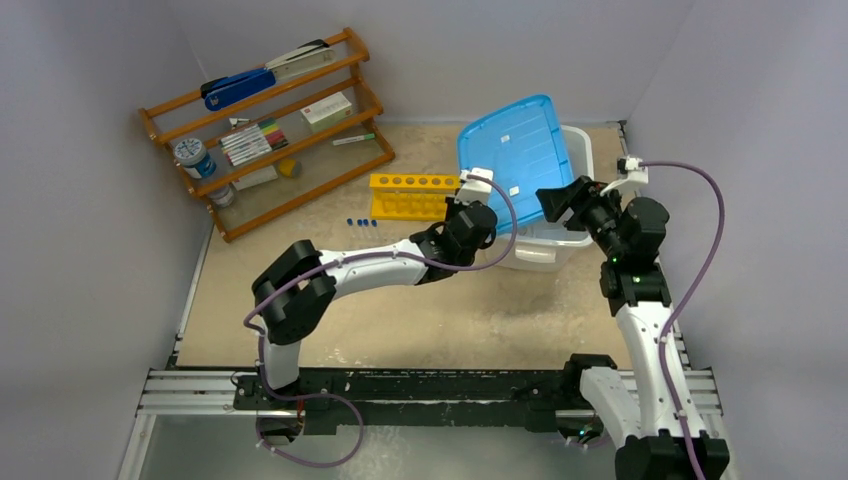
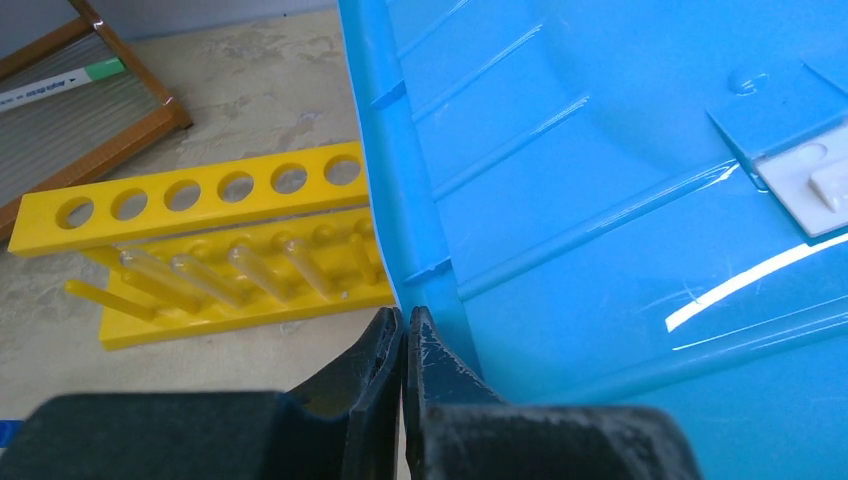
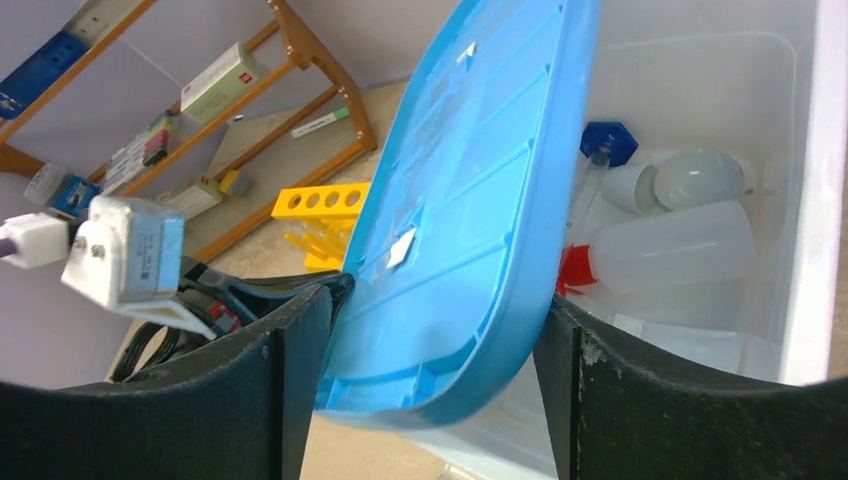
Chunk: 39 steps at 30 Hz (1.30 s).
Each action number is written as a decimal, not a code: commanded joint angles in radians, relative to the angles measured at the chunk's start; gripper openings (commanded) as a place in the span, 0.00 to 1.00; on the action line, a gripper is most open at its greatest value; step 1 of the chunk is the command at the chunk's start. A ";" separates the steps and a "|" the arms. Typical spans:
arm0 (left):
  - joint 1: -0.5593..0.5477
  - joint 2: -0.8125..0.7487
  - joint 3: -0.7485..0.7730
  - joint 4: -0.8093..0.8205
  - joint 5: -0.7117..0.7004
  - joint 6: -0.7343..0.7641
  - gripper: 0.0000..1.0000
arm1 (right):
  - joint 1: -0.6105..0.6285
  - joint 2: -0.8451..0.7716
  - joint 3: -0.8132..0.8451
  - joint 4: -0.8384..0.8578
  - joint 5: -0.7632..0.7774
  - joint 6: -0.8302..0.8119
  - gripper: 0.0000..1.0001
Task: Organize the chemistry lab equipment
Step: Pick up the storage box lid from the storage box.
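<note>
Top external view: the left claw [image 1: 470,202] is pinched on the blue lid [image 1: 515,140], at its left rim. The right claw [image 3: 430,310] gapes around its near end. The lid leans over the white bin [image 1: 578,150], where the squeeze bottle [image 3: 670,250] lies sideways.

Nothing legible; the marker [image 2: 57,86] bears print (perhaps a brand), too blurred.
</note>
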 commanded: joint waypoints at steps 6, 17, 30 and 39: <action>-0.047 -0.034 0.000 0.059 0.042 0.046 0.00 | 0.003 0.011 -0.001 0.113 -0.003 0.061 0.61; -0.062 -0.042 0.014 0.053 0.011 0.045 0.00 | 0.003 -0.005 -0.011 0.132 0.001 0.065 0.00; -0.062 -0.320 -0.136 -0.027 -0.032 0.006 0.23 | 0.002 -0.088 0.216 0.056 0.040 0.055 0.00; -0.062 -0.676 -0.331 -0.087 -0.057 -0.062 0.25 | 0.005 -0.096 0.431 -0.129 0.327 -0.257 0.00</action>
